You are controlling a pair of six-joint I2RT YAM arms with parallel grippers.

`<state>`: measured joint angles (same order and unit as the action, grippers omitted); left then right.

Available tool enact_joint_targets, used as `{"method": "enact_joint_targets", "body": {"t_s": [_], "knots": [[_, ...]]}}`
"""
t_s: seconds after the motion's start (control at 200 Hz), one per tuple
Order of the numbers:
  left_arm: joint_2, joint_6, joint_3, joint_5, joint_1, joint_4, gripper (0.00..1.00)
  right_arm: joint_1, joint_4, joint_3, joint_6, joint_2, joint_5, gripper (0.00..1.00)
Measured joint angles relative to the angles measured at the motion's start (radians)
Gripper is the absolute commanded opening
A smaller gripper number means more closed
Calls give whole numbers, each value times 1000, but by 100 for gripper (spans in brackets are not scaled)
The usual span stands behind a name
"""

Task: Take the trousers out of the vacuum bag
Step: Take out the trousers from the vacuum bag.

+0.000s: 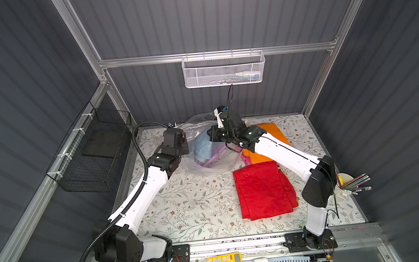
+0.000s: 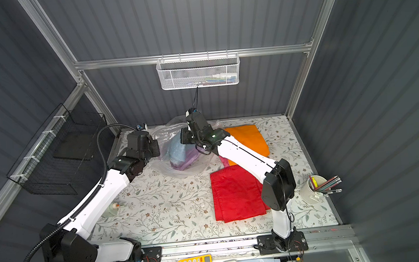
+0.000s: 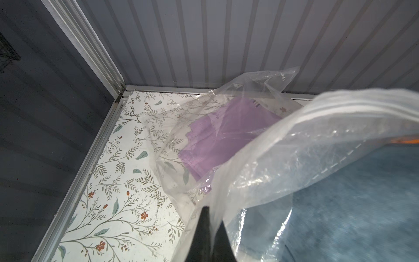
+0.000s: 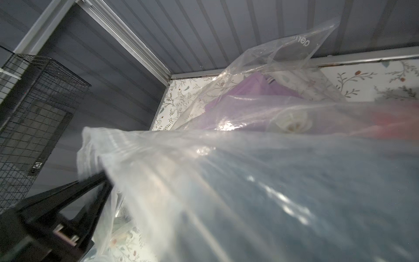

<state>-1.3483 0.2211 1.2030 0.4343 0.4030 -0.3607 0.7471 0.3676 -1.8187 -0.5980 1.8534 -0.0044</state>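
Left fingers (image 3: 204, 222) are clenched on a fold of the vacuum bag (image 3: 272, 170). The left wrist view shows the clear plastic pinched between the two black tips. Right fingers (image 4: 97, 181) are clamped on the same bag, and the right wrist view shows them gripping the ribbed zip strip at its mouth.

In both top views the two wrists face each other across the bag (image 1: 206, 169) (image 2: 181, 173). It sits on the floral desk (image 1: 184, 210) near the far edge, a little left of that edge's middle. Its mouth is held up off the desk between the arms.

Two pairs are inside it. The light blue denim trousers (image 1: 203, 146) bulge just under the held rim. The lilac trousers (image 1: 216, 154) lie against them, lower in the bag. A round white valve cap (image 4: 292, 120) shows, blurred, through the plastic in the right wrist view.

Three pairs lie outside on the desk. The red trousers (image 1: 261, 191) are folded flat on the right half, between the middle and the near edge, with one side under the right arm's elbow. The orange trousers (image 1: 272, 129) are spread toward the far right corner, and the right forearm crosses above them. Only a strip of the hot pink trousers (image 1: 246, 159) shows, touching the orange pair beneath that forearm, just beside the bag.

A cup of pencils (image 1: 343, 185) stands at the right edge. A black wire basket (image 1: 95, 151) hangs on the left wall.
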Motion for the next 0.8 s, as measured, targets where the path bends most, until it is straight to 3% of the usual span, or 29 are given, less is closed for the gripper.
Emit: {"method": "enact_joint_targets", "body": {"t_s": [0.255,0.42,0.8], "knots": [[-27,4,-8,11,0,17,0,8,-29,179,-39,-194,2,0],[-38,16,-21,10,0,19,0,45,-39,230,-84,-191,7,0],[-38,51,-72,7,-5,51,0,93,78,-82,-68,-10,-27,0]]}}
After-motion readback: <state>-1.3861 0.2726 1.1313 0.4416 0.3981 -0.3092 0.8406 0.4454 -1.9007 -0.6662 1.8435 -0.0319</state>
